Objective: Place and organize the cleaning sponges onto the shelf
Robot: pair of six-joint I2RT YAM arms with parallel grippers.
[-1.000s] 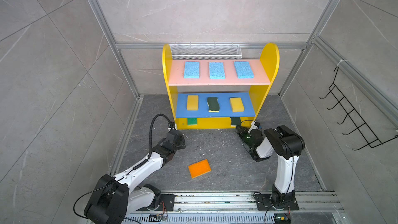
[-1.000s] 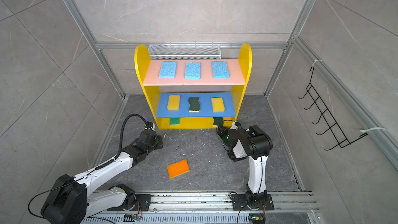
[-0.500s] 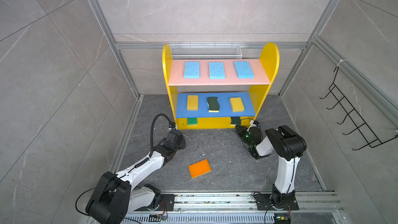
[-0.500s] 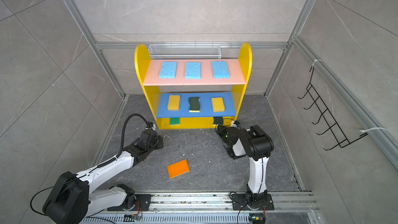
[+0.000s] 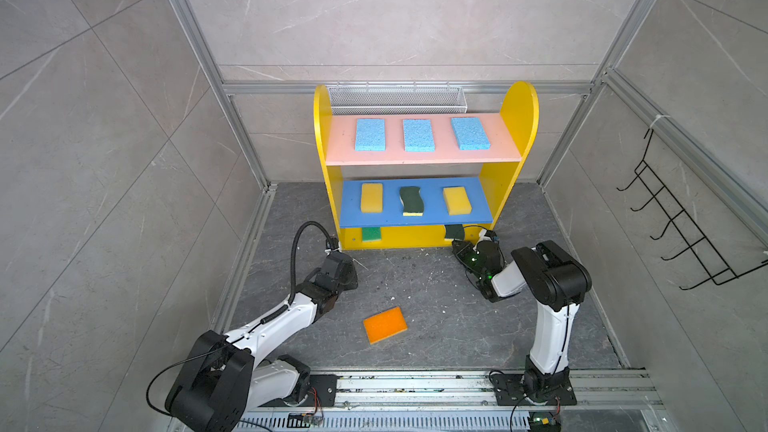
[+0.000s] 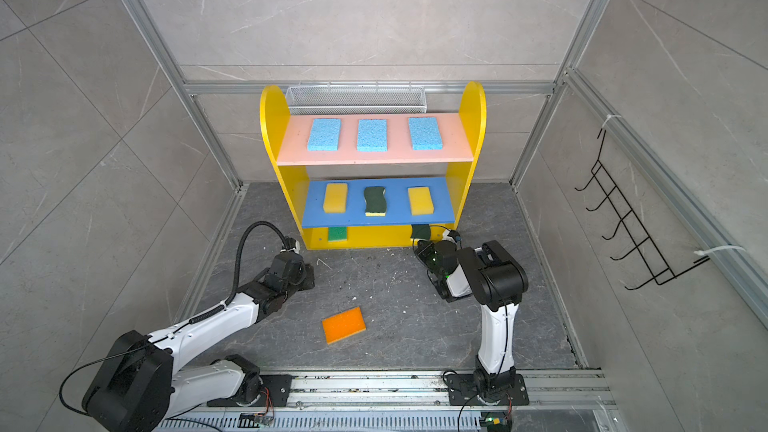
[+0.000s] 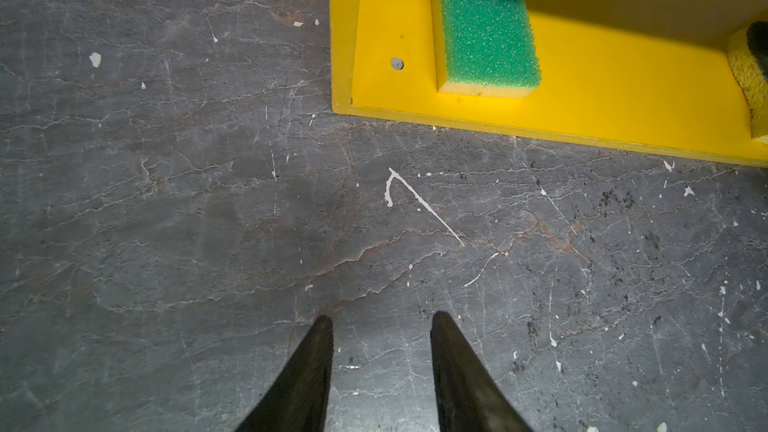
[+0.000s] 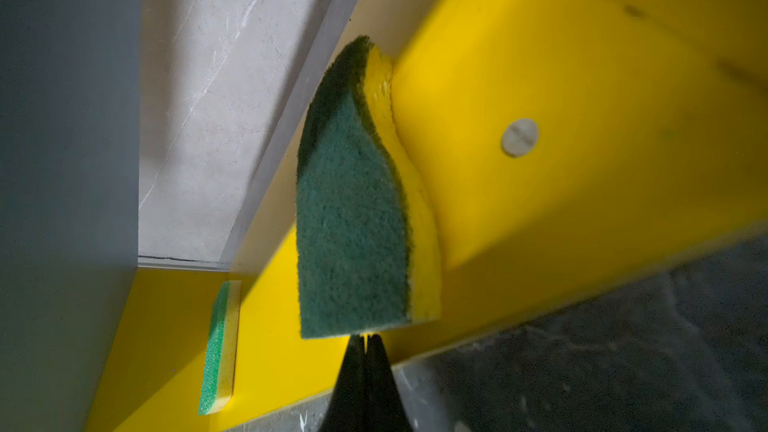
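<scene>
The shelf (image 5: 340, 147) carries three light blue sponges (image 5: 418, 135) on its pink board. Two yellow sponges (image 5: 371, 198) and a dark-green wavy one (image 5: 410, 200) lie on the blue board. On the yellow base (image 7: 582, 89) lie a bright green sponge (image 7: 486, 22) and a second dark-green wavy sponge (image 8: 353, 218). My right gripper (image 8: 365, 336) is shut, with its tips against that sponge's near end. An orange sponge (image 5: 385, 324) lies on the floor. My left gripper (image 7: 381, 322) hangs open and empty over the floor, before the shelf's left corner.
A silver mesh basket (image 5: 397, 97) sits behind the shelf against the back wall. A black wire hook rack (image 5: 681, 218) hangs on the right wall. Aluminium frame posts (image 5: 245, 147) stand at the cell's corners, and the arms' base rail (image 5: 415, 384) runs along the front.
My right gripper has moved a little forward and left, up to the shelf's base and the dark-green sponge there. The left arm has stayed still.
</scene>
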